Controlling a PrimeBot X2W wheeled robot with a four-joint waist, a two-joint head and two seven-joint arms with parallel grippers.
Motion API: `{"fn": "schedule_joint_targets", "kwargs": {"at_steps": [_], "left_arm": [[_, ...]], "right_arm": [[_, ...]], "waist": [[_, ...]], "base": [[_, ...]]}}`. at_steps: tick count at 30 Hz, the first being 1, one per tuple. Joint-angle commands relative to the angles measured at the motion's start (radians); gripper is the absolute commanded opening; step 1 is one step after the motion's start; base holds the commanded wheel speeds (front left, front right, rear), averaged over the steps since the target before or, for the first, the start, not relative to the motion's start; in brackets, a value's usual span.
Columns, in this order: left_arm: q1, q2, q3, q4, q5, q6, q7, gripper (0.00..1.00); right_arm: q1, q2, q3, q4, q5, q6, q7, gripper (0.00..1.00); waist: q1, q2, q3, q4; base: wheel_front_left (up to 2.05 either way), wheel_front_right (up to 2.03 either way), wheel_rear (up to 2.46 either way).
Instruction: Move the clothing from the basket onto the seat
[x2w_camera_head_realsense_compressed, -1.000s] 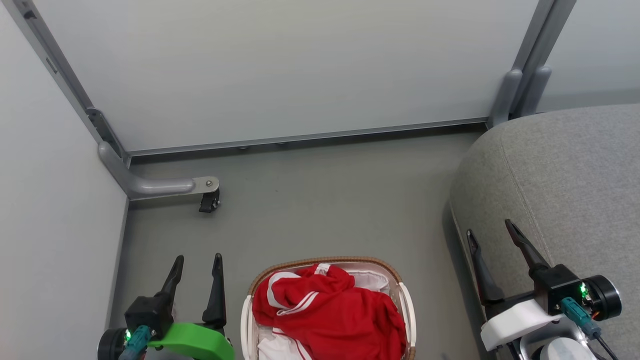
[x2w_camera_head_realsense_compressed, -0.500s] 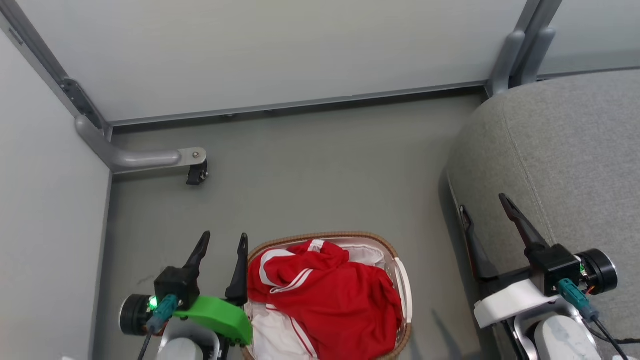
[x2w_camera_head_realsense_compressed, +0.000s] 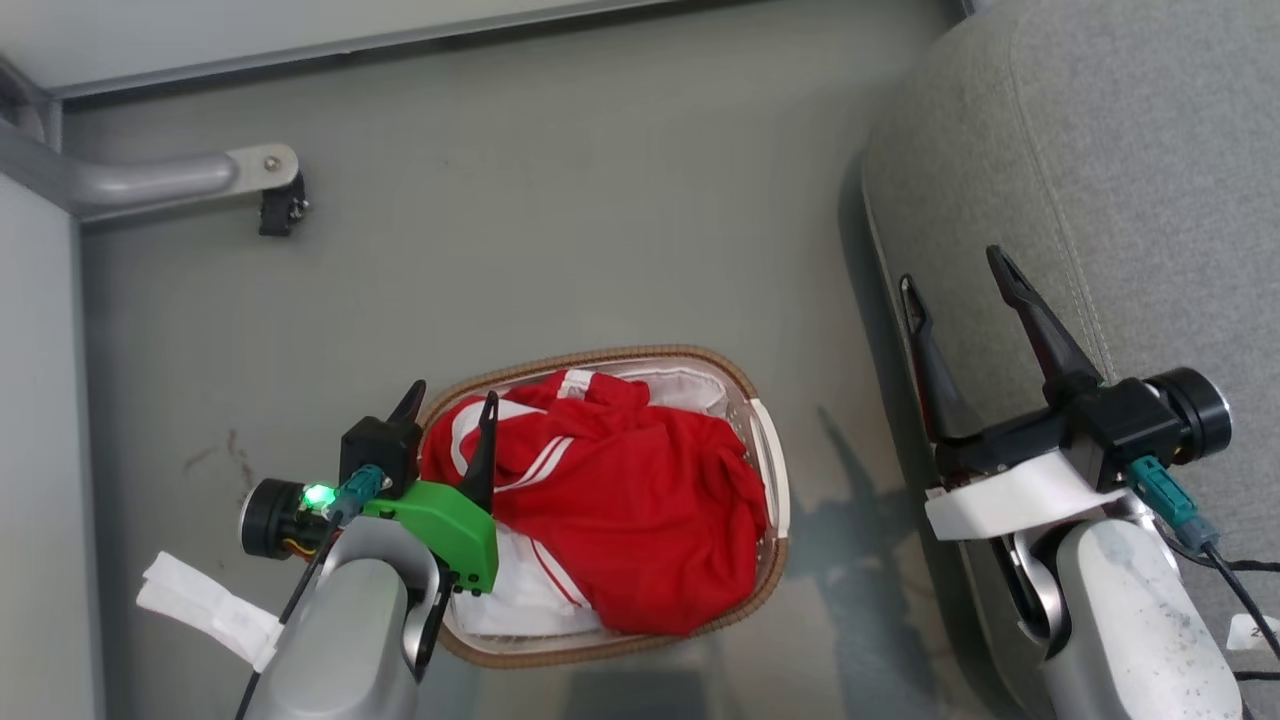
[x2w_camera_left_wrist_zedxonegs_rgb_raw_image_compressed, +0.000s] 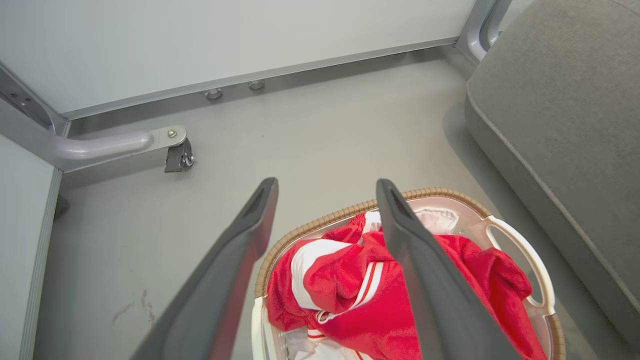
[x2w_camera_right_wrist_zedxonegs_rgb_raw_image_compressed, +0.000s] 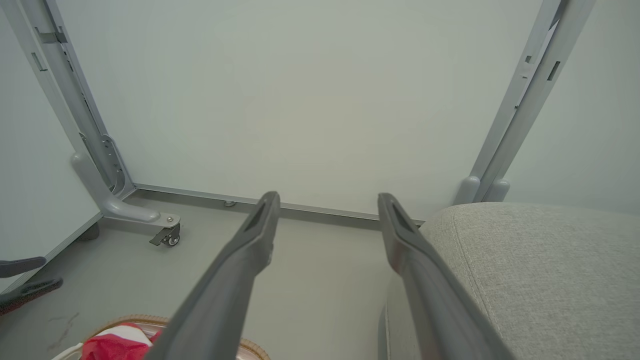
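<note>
Left gripper (x2w_camera_head_realsense_compressed: 452, 392) jaws apart, empty, straddling basket (x2w_camera_head_realsense_compressed: 640, 352) rim; clothing (x2w_camera_head_realsense_compressed: 620, 480) bunched, no clear axis. Right gripper (x2w_camera_head_realsense_compressed: 950, 266) apart, empty, by seat (x2w_camera_head_realsense_compressed: 1150, 180) edge.

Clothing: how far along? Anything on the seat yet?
Done: nothing; the clothing lies piled in the basket, none of it on the seat. In hand: left gripper open above the basket's rim, gripping nothing; right gripper open by the seat's edge. Left: grasp, lift, carry everything to the seat.

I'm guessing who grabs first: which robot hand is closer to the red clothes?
Left. The left gripper hangs open over the basket's edge, partly above the red clothes. The right gripper sits open by the seat.
</note>
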Motion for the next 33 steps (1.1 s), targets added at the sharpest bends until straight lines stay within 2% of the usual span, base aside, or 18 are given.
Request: {"fn": "schedule_joint_targets", "kwargs": {"at_steps": [1,12,26,27,28,29,31,32,33], "left_arm": [[-0.036,0.012,-0.001,0.023,0.011,-0.003,-0.001,1.0],[-0.149,0.062,0.009,0.219,0.025,0.006,-0.001,1.0],[-0.21,0.09,0.044,0.31,0.0,0.042,-0.001,1.0],[-0.213,0.091,0.045,0.313,-0.002,0.041,-0.001,0.93],[-0.216,0.09,0.045,0.315,-0.003,0.039,-0.001,0.64],[-0.22,0.088,0.044,0.315,-0.003,0.036,-0.001,0.42],[-0.224,0.085,0.043,0.308,-0.005,0.031,-0.001,0.1],[-0.224,0.083,0.042,0.303,-0.005,0.03,-0.001,0.0],[-0.222,0.082,0.042,0.299,-0.006,0.029,-0.001,0.0]], "right_arm": [[-0.024,-0.003,0.002,-0.013,0.007,-0.001,-0.002,1.0],[-0.101,-0.003,0.038,-0.052,0.059,-0.001,-0.002,1.0],[-0.133,-0.003,0.046,-0.061,0.085,-0.001,-0.002,1.0],[-0.136,-0.003,0.047,-0.061,0.088,-0.001,-0.002,1.0],[-0.138,-0.003,0.048,-0.061,0.089,-0.001,-0.002,1.0],[-0.138,-0.003,0.049,-0.06,0.089,-0.001,-0.002,1.0],[-0.138,-0.003,0.049,-0.058,0.091,-0.001,-0.002,1.0],[-0.137,-0.003,0.049,-0.056,0.091,-0.001,-0.002,1.0],[-0.136,-0.003,0.049,-0.053,0.09,-0.001,-0.002,1.0]], "waist": [[-0.0001,0.0,0.135,-0.08],[-0.0001,0.0,0.291,-0.147],[-0.0001,0.0,0.351,-0.18],[-0.0001,0.0,0.352,-0.181],[-0.0001,0.0,0.351,-0.182],[-0.0001,0.0,0.351,-0.182],[-0.0001,0.0,0.348,-0.182],[-0.0001,0.0,0.345,-0.181],[-0.0001,0.0,0.34,-0.178]], "base": [[0.0,0.0,0.0],[0.0,0.0,0.0],[0.0,0.0,0.0],[0.0,0.0,0.0],[0.0,0.0,0.0],[0.0,0.0,0.0],[0.0,0.0,0.0],[0.0,0.0,0.0],[0.0,0.0,0.0]]}}
